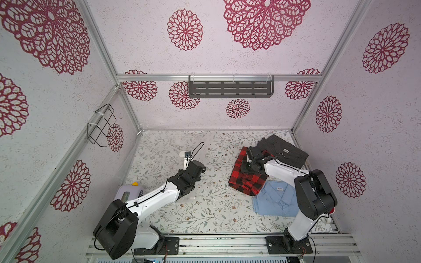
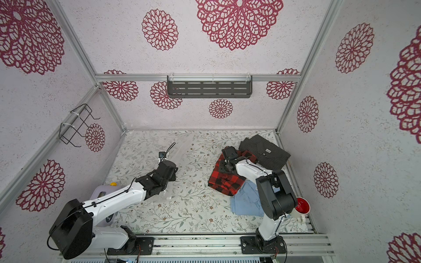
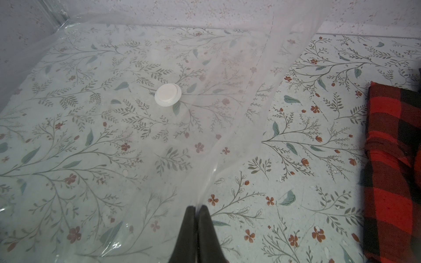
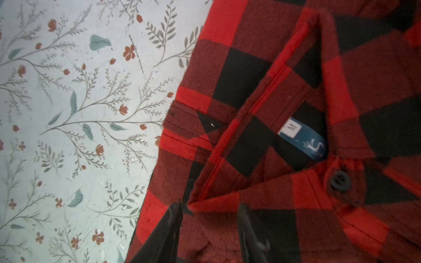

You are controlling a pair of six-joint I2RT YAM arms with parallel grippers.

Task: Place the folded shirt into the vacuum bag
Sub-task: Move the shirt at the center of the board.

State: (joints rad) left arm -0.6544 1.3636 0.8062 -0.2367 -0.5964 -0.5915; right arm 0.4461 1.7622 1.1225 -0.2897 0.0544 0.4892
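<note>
Bag edge pinched, red check shirt lying outside the bag.
On the floral table (image 1: pixel 205 216), the clear vacuum bag (image 3: pixel 91 136) lies flat on the left. The red check shirt (image 1: pixel 246 182) lies apart on the right, overlapping a blue shirt (image 1: pixel 275 200) and a dark shirt (image 1: pixel 282 150). The left pincer (image 3: pixel 197 208) is clamped on the bag's lifted edge. The right pincer (image 4: pixel 209 207) straddles the red shirt's collar fabric, jaws partway apart; whether it grips, I cannot tell. A white valve (image 3: pixel 168 94) sits on the bag.
</note>
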